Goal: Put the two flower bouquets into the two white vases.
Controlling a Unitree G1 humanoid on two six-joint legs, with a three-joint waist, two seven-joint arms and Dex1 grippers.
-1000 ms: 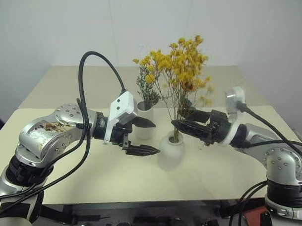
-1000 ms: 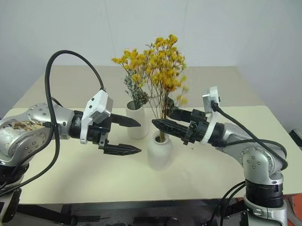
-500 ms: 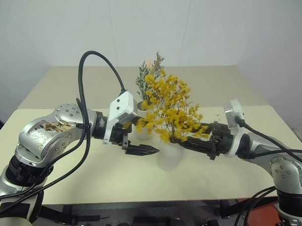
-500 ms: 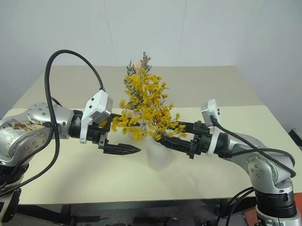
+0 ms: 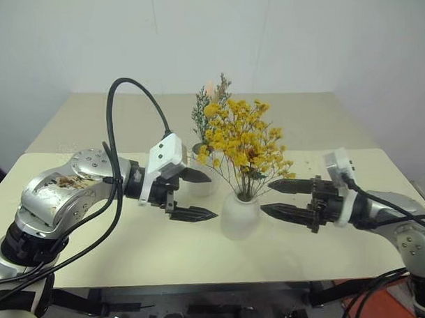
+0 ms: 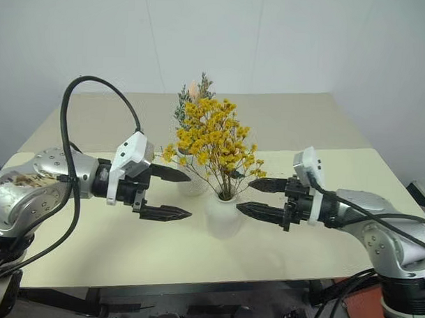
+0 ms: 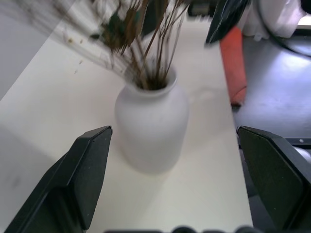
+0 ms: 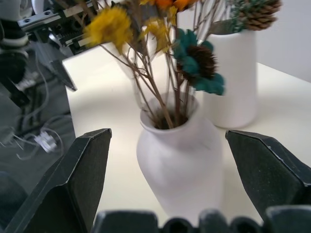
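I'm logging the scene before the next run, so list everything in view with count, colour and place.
Squat vase: one, white, near middle of the table, between the two grippers.
Yellow spray: one, yellow blossoms on thin stems, standing in the squat vase.
Tall vase: one, white, behind the squat vase.
Grey-green bunch: one, grey-green, standing in the tall vase.
Table: one, cream.
Left gripper: black, open, holding nothing.
Right gripper: black, open, holding nothing.
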